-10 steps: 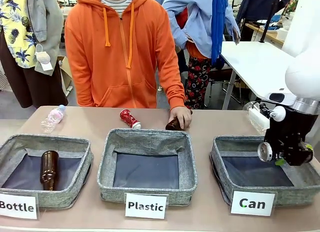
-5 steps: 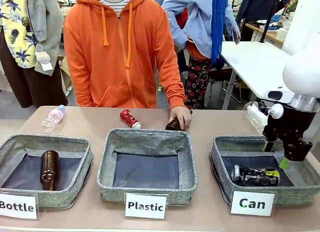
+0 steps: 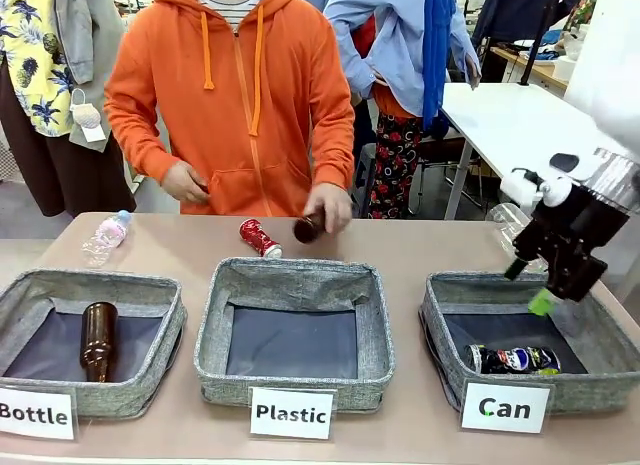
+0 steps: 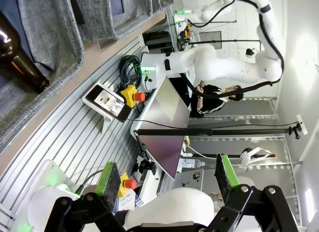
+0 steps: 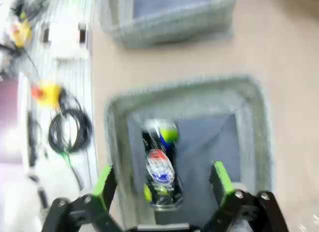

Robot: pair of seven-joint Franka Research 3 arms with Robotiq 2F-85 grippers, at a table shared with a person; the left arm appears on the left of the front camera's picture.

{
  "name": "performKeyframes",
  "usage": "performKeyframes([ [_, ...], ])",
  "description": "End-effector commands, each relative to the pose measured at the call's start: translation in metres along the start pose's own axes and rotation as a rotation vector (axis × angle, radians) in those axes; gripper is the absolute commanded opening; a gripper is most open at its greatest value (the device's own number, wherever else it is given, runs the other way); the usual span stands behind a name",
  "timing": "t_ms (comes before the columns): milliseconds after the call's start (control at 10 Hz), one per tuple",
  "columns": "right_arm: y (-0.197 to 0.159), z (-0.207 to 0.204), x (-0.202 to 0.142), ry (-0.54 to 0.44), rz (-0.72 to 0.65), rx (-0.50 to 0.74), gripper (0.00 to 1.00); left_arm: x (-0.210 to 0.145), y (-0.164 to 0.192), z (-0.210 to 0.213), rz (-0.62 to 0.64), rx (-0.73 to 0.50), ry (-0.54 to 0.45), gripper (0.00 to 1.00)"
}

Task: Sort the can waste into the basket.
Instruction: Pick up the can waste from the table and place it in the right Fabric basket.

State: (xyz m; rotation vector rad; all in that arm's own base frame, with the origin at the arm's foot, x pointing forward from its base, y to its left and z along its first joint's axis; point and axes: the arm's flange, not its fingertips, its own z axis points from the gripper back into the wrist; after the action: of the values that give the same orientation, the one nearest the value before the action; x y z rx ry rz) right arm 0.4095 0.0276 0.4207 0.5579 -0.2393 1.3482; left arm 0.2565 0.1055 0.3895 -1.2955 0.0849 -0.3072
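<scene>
A dark can (image 3: 513, 359) with blue, white and green print lies on its side in the front of the grey "Can" basket (image 3: 440, 320). My right gripper (image 3: 526, 287) hangs open and tilted above that basket's far right side, holding nothing. The right wrist view looks down on the same can (image 5: 158, 147) inside the basket (image 5: 184, 90), below my open right gripper (image 5: 162, 178). A red crushed can (image 3: 260, 238) rests on the table behind the "Plastic" basket (image 3: 296, 390). My left gripper (image 4: 167, 177) is open and empty.
A person in an orange hoodie holds a brown bottle (image 3: 309, 226) just above the table beside the red can. Another brown bottle (image 3: 97, 340) lies in the "Bottle" basket (image 3: 160, 375). A clear plastic bottle (image 3: 105, 235) lies at the far left.
My right gripper opened and let the dark can drop into the "Can" basket, then lifted and tilted to the right. The person's hand raised the brown bottle off the table and moved it left.
</scene>
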Motion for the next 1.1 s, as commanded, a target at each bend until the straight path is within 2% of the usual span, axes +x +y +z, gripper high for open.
performKeyframes([
  [0, -0.011, 0.019, -0.013, -0.659, -0.353, -0.113, 1.0, -0.001, -0.002, 0.002, -0.014, -0.014, -0.003, 1.0],
  [100, -0.02, 0.037, -0.029, -0.941, -0.372, -0.146, 1.0, -0.001, -0.002, 0.002, -0.014, -0.014, -0.003, 1.0],
  [200, -0.032, 0.047, -0.041, -0.989, -0.319, -0.073, 1.0, -0.001, -0.002, 0.002, -0.014, -0.014, -0.003, 1.0],
  [300, -0.048, 0.055, -0.048, -1.03, -0.306, 0.139, 1.0, -0.001, -0.002, 0.002, -0.014, -0.014, -0.003, 1.0],
  [400, -0.059, 0.056, -0.053, -1.04, -0.36, 0.214, 1.0, -0.001, -0.002, 0.002, -0.014, -0.014, -0.003, 1.0],
  [500, -0.062, 0.055, -0.062, -1.061, -0.343, 0.324, 1.0, -0.001, -0.002, 0.002, -0.014, -0.014, -0.003, 1.0],
  [600, -0.068, 0.054, -0.071, -1.095, -0.392, 0.266, 1.0, -0.001, -0.002, 0.002, -0.014, -0.014, -0.003, 1.0],
  [700, -0.046, 0.06, -0.061, -0.913, -0.326, 0.206, 1.0, -0.001, -0.002, 0.002, -0.014, -0.014, -0.003, 1.0],
  [1000, -0.046, 0.06, -0.061, -0.913, -0.326, 0.206, 1.0, -0.001, -0.002, 0.002, -0.014, -0.014, -0.003, 1.0],
])
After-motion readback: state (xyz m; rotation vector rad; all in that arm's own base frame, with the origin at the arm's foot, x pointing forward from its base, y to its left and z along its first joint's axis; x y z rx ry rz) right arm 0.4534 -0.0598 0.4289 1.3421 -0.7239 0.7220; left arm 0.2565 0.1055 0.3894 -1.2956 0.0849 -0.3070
